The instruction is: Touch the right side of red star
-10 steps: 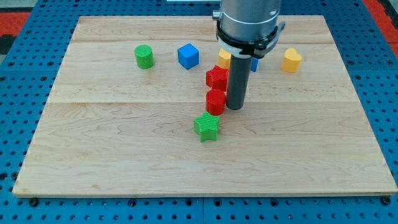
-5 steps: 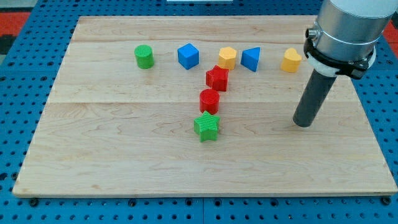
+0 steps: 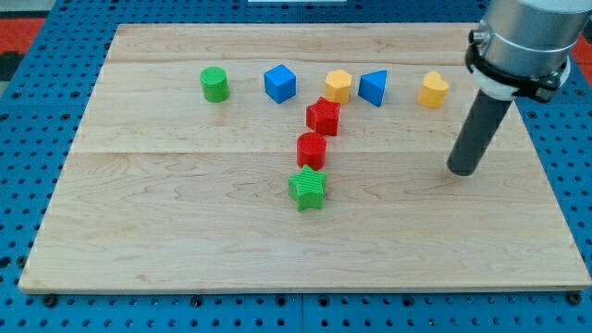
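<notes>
The green star (image 3: 308, 188) lies nearest the view's bottom, and everything else can be placed from it; the red cylinder (image 3: 312, 149) stands just above it, close but with a sliver of board between them as far as can be told; the red star (image 3: 324, 117) sits above that again and a shade toward the view's right, touching or nearly touching the cylinder's upper edge; my tip (image 3: 464, 171) rests on the wooden board (image 3: 185, 231) well to the view's right of the green star and slightly higher, well apart from the red star's right side and touching no block; the rod is bare, with nothing to clasp and nothing held; farther up from the green star runs a row across the board: a green cylinder (image 3: 215, 84) far to its upper left, a blue cube (image 3: 279, 83) up and a little left, a yellow hexagonal block (image 3: 339, 86) just above the red star, a blue triangular block (image 3: 373, 88) beside that, and a yellow block (image 3: 433, 90), its shape unclear, far to the upper right.
</notes>
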`<state>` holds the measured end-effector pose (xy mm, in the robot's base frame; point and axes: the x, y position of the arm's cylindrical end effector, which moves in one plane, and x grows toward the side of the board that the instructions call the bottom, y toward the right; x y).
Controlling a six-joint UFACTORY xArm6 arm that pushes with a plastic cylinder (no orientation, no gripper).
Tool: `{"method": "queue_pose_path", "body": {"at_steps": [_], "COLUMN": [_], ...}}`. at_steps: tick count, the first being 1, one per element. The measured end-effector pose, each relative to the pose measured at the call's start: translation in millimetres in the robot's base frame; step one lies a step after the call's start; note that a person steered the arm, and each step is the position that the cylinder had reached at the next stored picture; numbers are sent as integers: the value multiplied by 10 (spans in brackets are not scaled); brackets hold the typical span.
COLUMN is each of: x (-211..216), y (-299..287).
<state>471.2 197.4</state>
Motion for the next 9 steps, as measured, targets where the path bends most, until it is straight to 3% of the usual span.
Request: {"method": "queue_pose_path", "body": {"at_steps": [1,3,4,7,8,9], "x": [-108,-843,-634,-700,-700,-415], "y": [-177,-1066,-1121,-1433,-1342,-779]}}
